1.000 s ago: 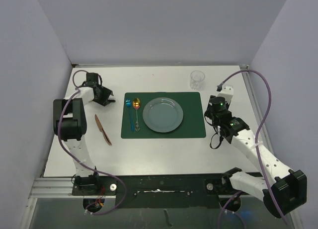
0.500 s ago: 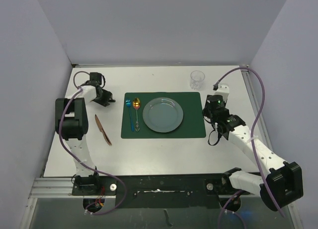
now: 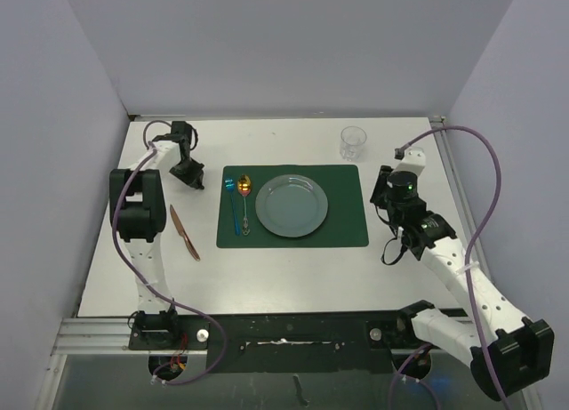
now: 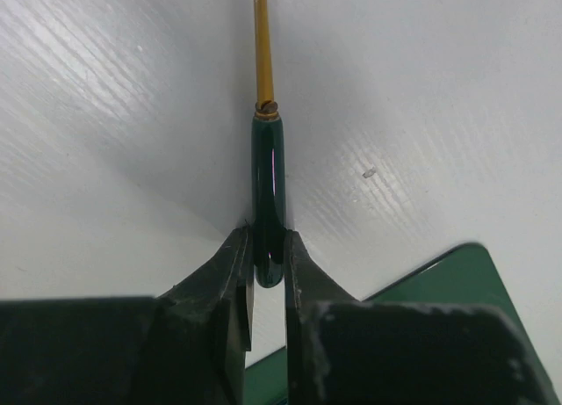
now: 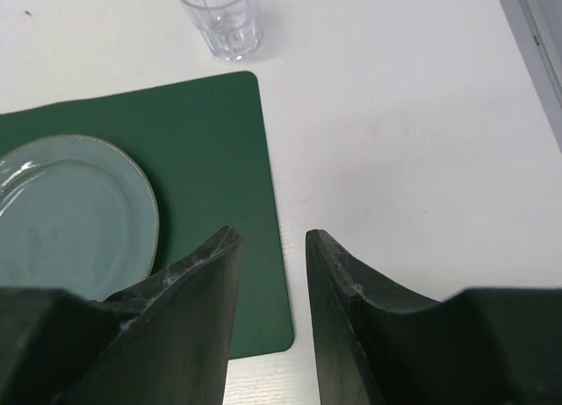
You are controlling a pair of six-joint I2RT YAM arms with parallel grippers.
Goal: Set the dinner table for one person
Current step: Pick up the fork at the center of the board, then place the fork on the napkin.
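My left gripper (image 3: 188,172) is at the back left of the dinner table (image 3: 293,277), just off the green placemat's (image 3: 342,228) far left corner. In the left wrist view its jaws (image 4: 267,242) press both sides of the dark green handle (image 4: 267,168) of a utensil, whose gold shaft (image 4: 261,45) runs away over the white top. The utensil's head is out of view. My right gripper (image 5: 270,238) stands open with nothing between its fingers, above the placemat's (image 5: 219,159) right edge. A grey-blue plate (image 3: 292,205) sits mid-mat.
A gold-bowled spoon (image 3: 244,196) lies on the mat left of the plate. A copper-coloured knife (image 3: 185,232) lies on the white top left of the mat. A clear glass (image 3: 353,142) stands beyond the mat's far right corner. Walls enclose three sides.
The left gripper has turned a little, almost in place, and its jaws have come together on the green handle. The right arm shifted slightly, its jaws unchanged.
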